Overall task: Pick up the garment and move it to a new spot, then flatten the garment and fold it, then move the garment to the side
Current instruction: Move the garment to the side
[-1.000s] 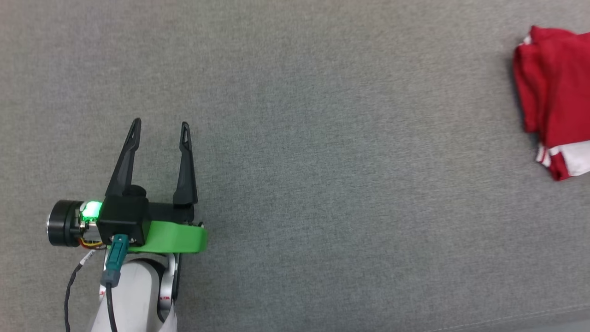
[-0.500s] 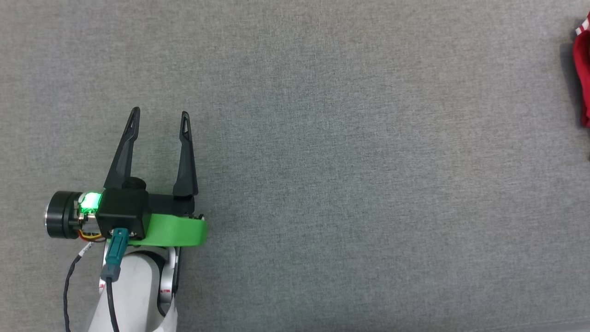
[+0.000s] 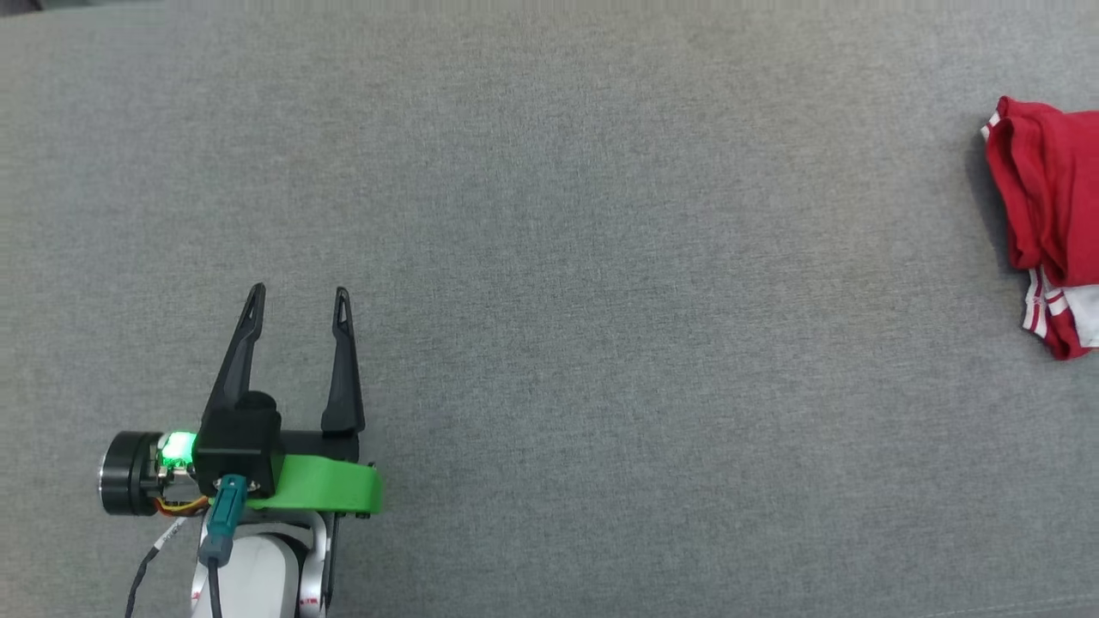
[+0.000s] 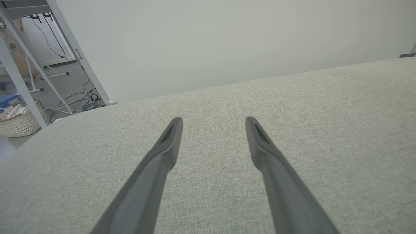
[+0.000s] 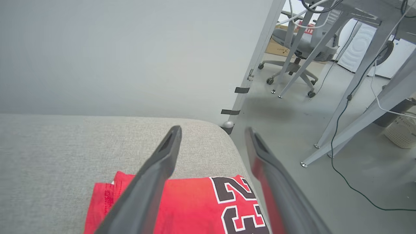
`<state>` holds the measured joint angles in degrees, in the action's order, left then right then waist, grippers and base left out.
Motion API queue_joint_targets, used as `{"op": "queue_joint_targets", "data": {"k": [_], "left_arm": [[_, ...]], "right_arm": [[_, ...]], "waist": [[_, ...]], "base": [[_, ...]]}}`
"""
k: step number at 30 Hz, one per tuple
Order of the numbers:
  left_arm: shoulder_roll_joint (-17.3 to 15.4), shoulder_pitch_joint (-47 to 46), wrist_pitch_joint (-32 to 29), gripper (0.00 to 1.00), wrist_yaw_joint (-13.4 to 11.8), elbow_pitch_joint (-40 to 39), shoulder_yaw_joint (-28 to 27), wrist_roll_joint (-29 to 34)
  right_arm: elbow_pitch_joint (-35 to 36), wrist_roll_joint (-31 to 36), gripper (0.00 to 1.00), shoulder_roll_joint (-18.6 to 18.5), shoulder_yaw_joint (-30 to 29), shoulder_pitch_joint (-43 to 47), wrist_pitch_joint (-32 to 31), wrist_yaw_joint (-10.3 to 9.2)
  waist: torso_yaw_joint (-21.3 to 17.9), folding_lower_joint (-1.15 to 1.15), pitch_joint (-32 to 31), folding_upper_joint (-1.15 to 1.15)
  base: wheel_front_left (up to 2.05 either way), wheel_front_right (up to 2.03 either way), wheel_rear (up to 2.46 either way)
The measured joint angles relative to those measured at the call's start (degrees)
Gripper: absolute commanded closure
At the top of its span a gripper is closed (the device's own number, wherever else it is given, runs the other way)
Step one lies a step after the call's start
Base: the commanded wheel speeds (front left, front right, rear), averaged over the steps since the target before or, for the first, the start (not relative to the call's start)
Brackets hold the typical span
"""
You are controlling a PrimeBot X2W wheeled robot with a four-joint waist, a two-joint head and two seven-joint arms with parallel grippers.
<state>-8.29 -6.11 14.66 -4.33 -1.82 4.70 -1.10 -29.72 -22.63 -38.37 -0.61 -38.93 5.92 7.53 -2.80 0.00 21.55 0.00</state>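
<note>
Garment [image 3: 1049, 215] is lying at the far right of the grey fabric surface [image 3: 601, 257], folded into a compact red bundle, with striped sleeve trim [image 3: 1041, 311] showing at its near end. The head view is cutting off its right part. The right wrist view is showing it numerals [image 5: 240, 203] up, sitting close to the rounded right corner of the surface, with the floor [image 5: 292, 139] just beyond.

Right gripper [image 5: 213, 129] is hovering over the bundle with fingers spread wide and nothing between them, so it's not gripping anything. Can't tell from this angle whether the finger undersides are brushing cloth.

Left gripper [image 3: 299, 292] is sitting near-left, well apart from the garment, jaws equally wide and empty, pointing away from the robot. Probably parked there to stay out of the way, since the right arm is covering that side.

Judging by the layout, the folding is looking done and the bundle is sitting off to the side, so the task is reading as nearly or fully complete.

One risk: the bundle is resting close to the corner drop-off. It's soft jersey, so any drag from a finger could be pulling a layer open or nudging it over. A straight lift-off is looking like the safer exit
</note>
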Motion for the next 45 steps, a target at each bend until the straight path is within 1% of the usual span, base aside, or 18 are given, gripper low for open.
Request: {"op": "queue_joint_targets", "data": {"k": [4,9,15,19,24,28,32,39,45], "left_arm": [[0.4,1.8,0.0,0.0,-0.1,0.7,-0.3,-0.1],[0.7,3.6,0.0,0.0,0.0,1.7,-0.8,-0.2],[1.0,4.9,0.0,0.0,0.1,2.6,-1.0,-0.4],[1.1,6.2,0.0,0.0,0.1,3.0,-1.2,-0.4],[1.1,7.5,0.0,0.0,0.2,3.2,-1.5,-0.4],[1.2,8.1,0.0,0.0,0.5,3.3,-1.7,-0.4],[1.4,9.1,0.0,0.0,0.9,3.6,-1.8,-0.6],[1.6,10.7,0.0,0.0,1.9,3.9,-2.3,-1.0],[2.1,11.6,0.0,0.0,3.1,4.3,-2.5,-1.5]], "right_arm": [[7.8,3.4,0.0,4.8,-1.5,4.3,4.0,0.0],[17.5,8.5,0.0,12.4,-3.0,10.5,6.6,0.0],[25.5,12.5,0.0,20.3,-1.5,18.4,8.0,0.0],[28.0,13.8,0.0,25.0,0.4,24.5,8.5,0.0],[28.9,13.9,0.0,28.4,1.5,30.9,8.5,0.0],[29.7,13.9,0.0,30.9,0.9,36.3,8.6,0.0],[30.2,13.9,0.0,32.7,0.2,41.2,8.6,0.0],[32.3,14.0,0.0,34.3,-0.5,45.9,8.7,0.0],[33.1,14.2,0.0,34.5,0.5,47.6,8.7,0.0]], "waist": [[0.2,0.0,-3.2,0.0],[0.9,0.0,-6.9,0.0],[2.2,0.0,-10.7,0.0],[3.3,0.0,-13.0,0.0],[4.5,0.0,-15.3,0.0],[5.4,0.0,-16.8,0.0],[5.9,0.0,-18.1,0.0],[6.2,0.0,-19.9,0.0],[6.5,0.0,-20.9,0.0]], "base": [[0.0,0.0,0.0],[0.0,0.0,0.0],[0.0,0.0,0.0],[0.0,0.0,0.0],[0.0,0.0,0.0],[0.0,0.0,0.0],[0.0,0.0,0.0],[0.0,0.0,0.0],[0.0,0.0,0.0]]}}
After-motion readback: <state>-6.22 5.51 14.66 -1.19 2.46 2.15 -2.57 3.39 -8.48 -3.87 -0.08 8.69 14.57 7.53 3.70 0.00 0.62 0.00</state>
